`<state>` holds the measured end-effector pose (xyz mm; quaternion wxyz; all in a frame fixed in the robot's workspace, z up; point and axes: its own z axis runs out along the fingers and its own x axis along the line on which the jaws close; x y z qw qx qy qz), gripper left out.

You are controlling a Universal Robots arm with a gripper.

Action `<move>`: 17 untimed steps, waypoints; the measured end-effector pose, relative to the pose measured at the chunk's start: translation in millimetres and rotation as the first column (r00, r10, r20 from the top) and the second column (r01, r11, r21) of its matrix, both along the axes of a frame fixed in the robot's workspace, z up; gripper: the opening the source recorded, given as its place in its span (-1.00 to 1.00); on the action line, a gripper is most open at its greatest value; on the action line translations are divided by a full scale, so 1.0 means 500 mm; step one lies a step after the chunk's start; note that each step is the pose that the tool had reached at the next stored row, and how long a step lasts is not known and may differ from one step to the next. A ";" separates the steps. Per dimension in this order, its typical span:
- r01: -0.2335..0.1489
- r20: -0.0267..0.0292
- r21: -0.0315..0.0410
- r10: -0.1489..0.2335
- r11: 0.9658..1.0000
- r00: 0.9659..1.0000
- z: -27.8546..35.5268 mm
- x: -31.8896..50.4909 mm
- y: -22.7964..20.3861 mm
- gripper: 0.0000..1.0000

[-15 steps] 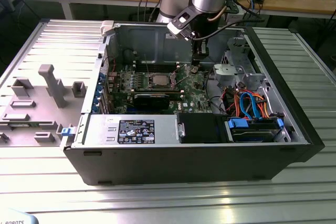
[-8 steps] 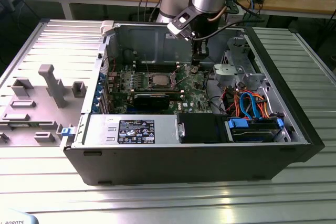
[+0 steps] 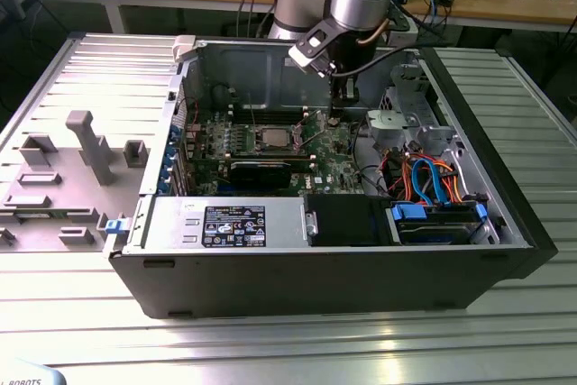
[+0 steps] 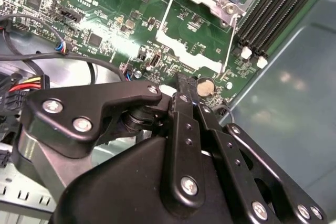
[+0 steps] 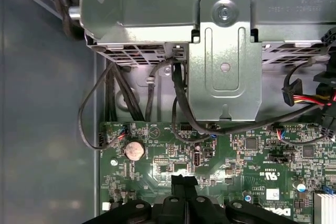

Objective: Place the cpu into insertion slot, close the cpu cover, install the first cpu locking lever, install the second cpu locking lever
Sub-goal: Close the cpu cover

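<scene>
Exterior view, closed end effector [image 3: 335, 120] above motherboard [image 3: 341, 165], cpu [image 3: 276, 139] in insertion slot [image 3: 260, 141]

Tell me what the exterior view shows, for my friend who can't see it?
A robot arm's gripper reaches down inside an open computer case, to the green motherboard. The insertion slot sits beside it, toward the exterior view's left.
</scene>
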<state>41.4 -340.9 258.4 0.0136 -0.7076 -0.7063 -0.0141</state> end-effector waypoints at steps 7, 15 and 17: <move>0.000 -0.009 0.003 0.000 1.000 1.000 -0.029 -0.004 -0.0049 -0.79; 0.000 -0.009 0.009 0.000 1.000 1.000 -0.029 -0.014 -0.0049 -0.79; 0.000 -0.009 0.009 0.000 1.000 1.000 -0.029 -0.014 -0.0048 -0.79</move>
